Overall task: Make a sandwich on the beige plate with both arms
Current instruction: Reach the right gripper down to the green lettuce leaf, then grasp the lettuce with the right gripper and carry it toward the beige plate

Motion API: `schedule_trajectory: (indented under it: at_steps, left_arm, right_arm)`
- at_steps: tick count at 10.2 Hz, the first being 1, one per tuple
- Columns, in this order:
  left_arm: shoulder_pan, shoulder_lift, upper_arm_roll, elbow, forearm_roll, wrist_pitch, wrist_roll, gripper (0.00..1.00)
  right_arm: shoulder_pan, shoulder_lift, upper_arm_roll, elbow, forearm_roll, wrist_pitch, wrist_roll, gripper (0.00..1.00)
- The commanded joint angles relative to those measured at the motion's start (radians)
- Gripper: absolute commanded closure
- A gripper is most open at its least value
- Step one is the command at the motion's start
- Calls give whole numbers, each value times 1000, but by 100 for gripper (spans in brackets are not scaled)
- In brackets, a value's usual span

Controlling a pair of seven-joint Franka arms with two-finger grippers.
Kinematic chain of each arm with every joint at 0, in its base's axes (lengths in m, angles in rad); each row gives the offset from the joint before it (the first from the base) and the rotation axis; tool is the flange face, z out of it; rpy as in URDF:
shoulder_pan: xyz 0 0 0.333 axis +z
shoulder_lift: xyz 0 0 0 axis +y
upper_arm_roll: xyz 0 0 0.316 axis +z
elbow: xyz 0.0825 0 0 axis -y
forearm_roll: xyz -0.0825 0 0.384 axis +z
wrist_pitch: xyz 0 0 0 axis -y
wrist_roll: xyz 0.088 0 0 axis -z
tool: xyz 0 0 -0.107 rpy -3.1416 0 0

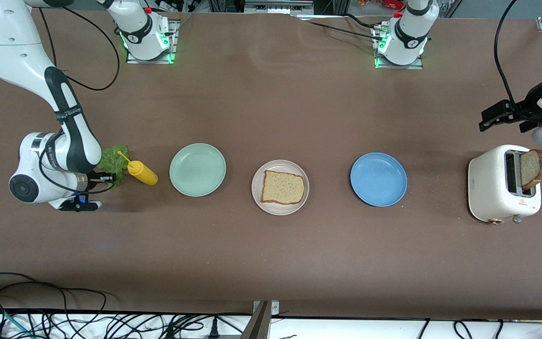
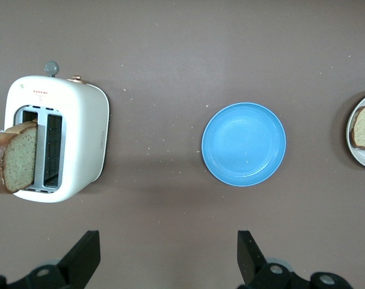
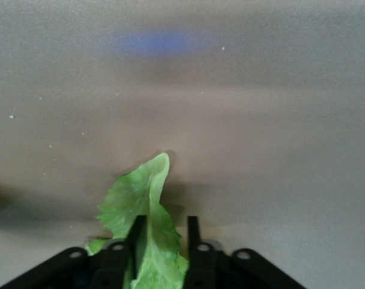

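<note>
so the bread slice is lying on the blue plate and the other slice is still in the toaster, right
Not quite: the front view shows the bread slice lying on the beige plate; the blue plate holds nothing. The other slice does stand in the toaster.

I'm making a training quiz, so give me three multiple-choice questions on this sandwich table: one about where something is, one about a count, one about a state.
1. Where is the second bread slice?
A. on the mint green plate
B. in the toaster slot
C. on the blue plate

2. How many plates are on the table?
A. two
B. three
C. four

3. What is the right gripper doing?
A. pinching the lettuce leaf
B. gripping the yellow bottle
C. hanging open over bare table

Answers:
1 B: the second bread slice sticks out of the toaster.
2 B: mint green plate, beige plate, blue plate.
3 A: the right gripper has its fingers on the lettuce leaf.
</note>
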Motion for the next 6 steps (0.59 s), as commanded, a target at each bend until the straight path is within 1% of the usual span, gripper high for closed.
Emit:
schedule_trajectory:
  at_steps: [1,2,4,6]
  left_arm:
    - [4,1,-7,8,35,4,4,0]
    - [4,1,-7,8,35,4,4,0]
    - [4,3,-7,10,35,4,4,0]
    - [4,6,-7,10,36,6,4,0]
  right_arm:
    - [-5,0,9,32,-14,-50,-10,100]
    - [-4,-7,11,70,-14,-93,-13,100]
    - [1,-14,14,211,-11,-255,-13,100]
    - [3,-34,20,320,-6,-390,-19,100]
